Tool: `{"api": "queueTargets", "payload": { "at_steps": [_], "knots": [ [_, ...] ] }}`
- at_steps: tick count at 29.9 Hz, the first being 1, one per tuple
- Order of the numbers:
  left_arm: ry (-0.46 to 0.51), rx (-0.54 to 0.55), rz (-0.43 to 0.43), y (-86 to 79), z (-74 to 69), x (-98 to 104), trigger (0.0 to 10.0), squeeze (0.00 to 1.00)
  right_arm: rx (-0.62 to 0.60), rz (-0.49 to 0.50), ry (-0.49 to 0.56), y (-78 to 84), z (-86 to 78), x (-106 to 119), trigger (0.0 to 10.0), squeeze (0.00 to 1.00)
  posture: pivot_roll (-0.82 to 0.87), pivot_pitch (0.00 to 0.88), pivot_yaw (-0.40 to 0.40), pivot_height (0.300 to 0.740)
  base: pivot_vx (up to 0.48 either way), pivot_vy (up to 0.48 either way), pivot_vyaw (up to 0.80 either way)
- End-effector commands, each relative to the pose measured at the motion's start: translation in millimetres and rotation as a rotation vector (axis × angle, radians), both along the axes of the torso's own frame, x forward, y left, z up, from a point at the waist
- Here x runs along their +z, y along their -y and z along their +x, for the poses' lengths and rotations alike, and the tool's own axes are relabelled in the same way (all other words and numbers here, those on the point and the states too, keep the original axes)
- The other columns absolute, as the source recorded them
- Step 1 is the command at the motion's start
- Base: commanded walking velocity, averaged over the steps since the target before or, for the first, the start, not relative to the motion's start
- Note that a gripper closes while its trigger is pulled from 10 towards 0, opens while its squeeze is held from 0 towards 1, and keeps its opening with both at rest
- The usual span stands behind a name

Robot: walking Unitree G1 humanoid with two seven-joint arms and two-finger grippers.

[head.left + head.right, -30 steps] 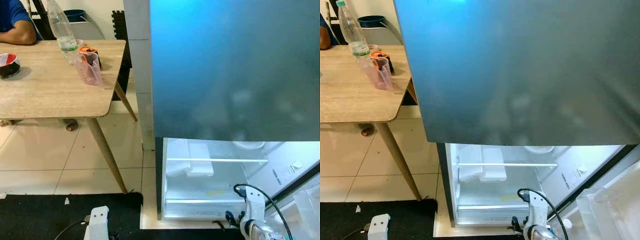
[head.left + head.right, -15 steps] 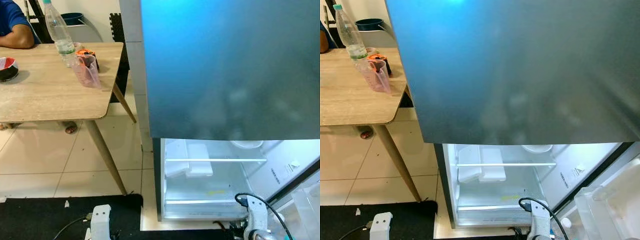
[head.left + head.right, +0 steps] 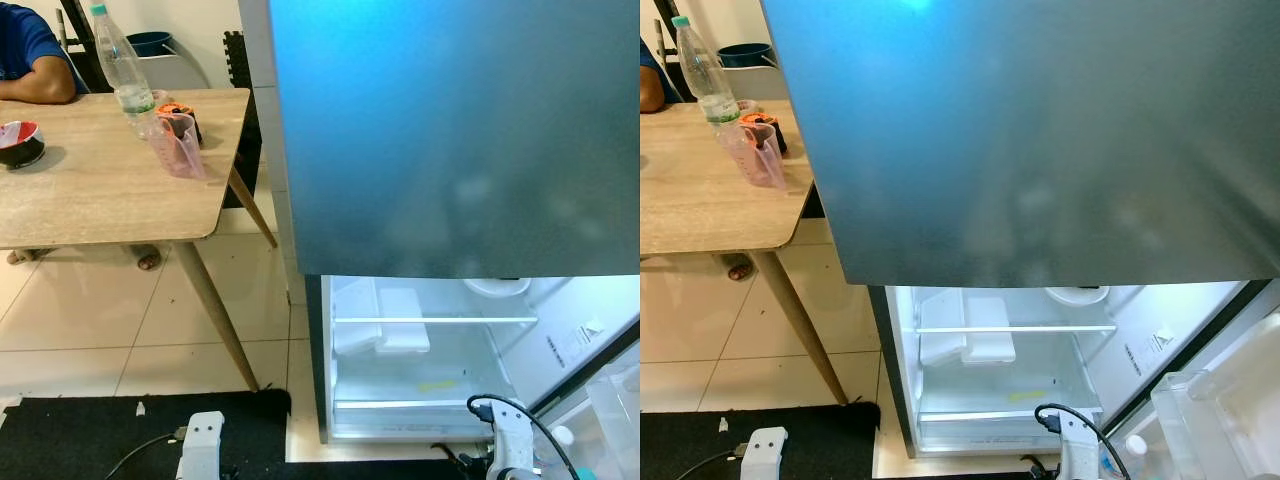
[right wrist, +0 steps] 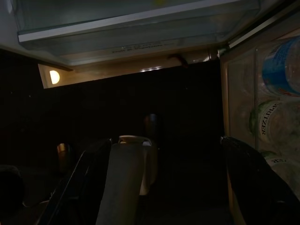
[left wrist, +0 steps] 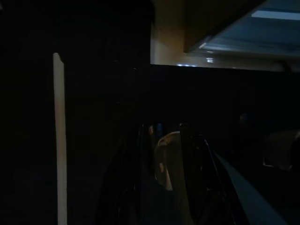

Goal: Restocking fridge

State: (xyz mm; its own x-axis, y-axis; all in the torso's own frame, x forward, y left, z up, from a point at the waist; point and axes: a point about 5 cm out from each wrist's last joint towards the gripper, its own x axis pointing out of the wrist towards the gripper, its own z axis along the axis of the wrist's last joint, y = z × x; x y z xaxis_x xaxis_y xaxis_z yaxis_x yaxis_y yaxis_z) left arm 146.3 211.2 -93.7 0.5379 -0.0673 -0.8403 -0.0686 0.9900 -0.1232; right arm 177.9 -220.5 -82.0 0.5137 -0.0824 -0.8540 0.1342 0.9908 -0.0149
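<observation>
Fridge (image 3: 430, 350), its lower compartment lit and open, stands directly ahead of the robot, whose right gripper (image 4: 161, 187) hangs low at the foot of the cabinet with its two black fingers (image 4: 89, 183) spread well apart around nothing. Seen from that wrist, the fridge's bottom edge lies beyond the fingertips, and bottles (image 4: 281, 65) stacked in the open door's bin (image 3: 1220, 410) sit just beside one finger. The right arm (image 3: 510, 445), with a black cable looped at the wrist, shows at the lower edge of the head views, near the front of the fridge's bottom drawer. The left gripper (image 5: 161, 187) hangs idle in deep shade; whether its fingers are apart or together cannot be told. Inside the fridge a glass shelf (image 3: 435, 320) carries white trays (image 3: 385, 320), and a white bowl (image 3: 497, 287) sits farther back. The dark upper door (image 3: 450, 130) looms above. To the left, well apart from the fridge, a wooden table (image 3: 90, 190) holds a water bottle (image 3: 120, 65), a pink jug (image 3: 183, 145) and a red bowl (image 3: 20, 143); a person's arm (image 3: 40, 85) rests at its far edge.
</observation>
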Motion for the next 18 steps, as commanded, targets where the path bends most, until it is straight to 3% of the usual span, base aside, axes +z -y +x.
{"api": "queueTargets", "payload": {
  "at_steps": [1,6,13,18],
  "knots": [
    [-0.022,-0.022,0.021,-3.0,-3.2,-0.9,10.0,0.0,-0.012,-0.015,-0.013,4.4,-4.6,-1.2,10.0,0.0,0.0,0.0,0.016,0.74,0.0,0.0,0.0],
    [-0.038,-0.004,0.024,-1.9,-7.4,-2.9,10.0,0.0,-0.009,-0.026,-0.037,5.9,-10.4,-3.5,10.0,0.0,0.02,0.0,0.0,0.74,0.0,0.0,0.0],
    [-0.058,-0.027,0.024,2.9,-13.4,-5.9,10.0,0.0,-0.028,-0.056,-0.027,14.8,-6.1,0.4,10.0,0.0,0.04,0.0,-0.009,0.74,0.0,0.0,0.0],
    [-0.022,-0.016,0.015,8.7,-0.9,-2.6,10.0,0.0,-0.034,-0.076,-0.025,19.1,-4.2,2.2,10.0,0.0,0.06,0.0,-0.016,0.74,0.0,0.0,0.0]
  ]
}}
